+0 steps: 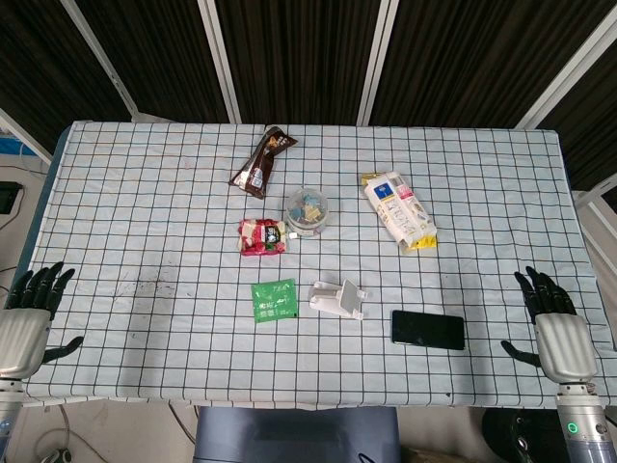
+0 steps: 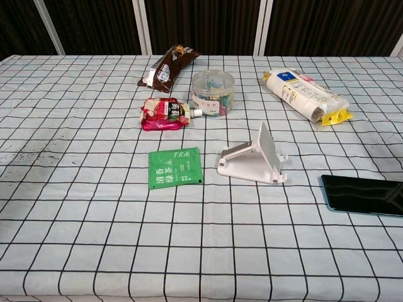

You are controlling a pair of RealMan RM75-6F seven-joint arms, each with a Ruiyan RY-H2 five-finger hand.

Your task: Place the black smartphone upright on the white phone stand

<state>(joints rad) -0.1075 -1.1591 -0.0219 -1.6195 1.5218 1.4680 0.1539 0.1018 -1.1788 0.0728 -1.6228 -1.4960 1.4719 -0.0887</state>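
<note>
The black smartphone [image 1: 428, 330] lies flat on the checked cloth, front right of centre; the chest view shows it [image 2: 363, 195] at the right edge. The white phone stand [image 1: 337, 298] sits just left of it, its back plate raised [image 2: 254, 161], with nothing on it. My left hand [image 1: 26, 320] hangs at the table's front left corner, fingers spread, holding nothing. At the front right corner my right hand [image 1: 554, 328] is also spread and holds nothing, a little right of the phone. Neither hand shows in the chest view.
A green tea sachet [image 1: 273, 299] lies left of the stand. Behind it are a red snack pouch [image 1: 262, 236], a clear round tub [image 1: 306, 210], a brown wrapper [image 1: 262, 162] and a white and yellow packet [image 1: 398, 209].
</note>
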